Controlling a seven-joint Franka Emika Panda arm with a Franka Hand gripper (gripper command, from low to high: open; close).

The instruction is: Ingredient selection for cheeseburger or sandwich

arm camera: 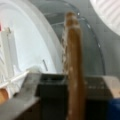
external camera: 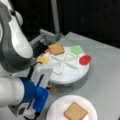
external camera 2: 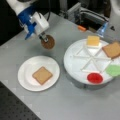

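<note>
Pincer [external camera 2: 45, 39] clamped on brown patty [external camera 2: 48, 42], edge-on, above counter [external camera 2: 75, 100], between white plate [external camera 2: 25, 75] and divided tray [external camera 2: 72, 67]. Toast slice [external camera 2: 42, 75] already on plate. Step: carrying patty. Needs lowering flat onto toast.

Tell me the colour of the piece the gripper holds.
Dark brown: the round patty, clearest in a front view.

Glossy red tomato disc [external camera 2: 94, 77], matt tan toast [external camera 2: 42, 75], white plate [external camera 2: 25, 75] with a ribbed rim.
</note>
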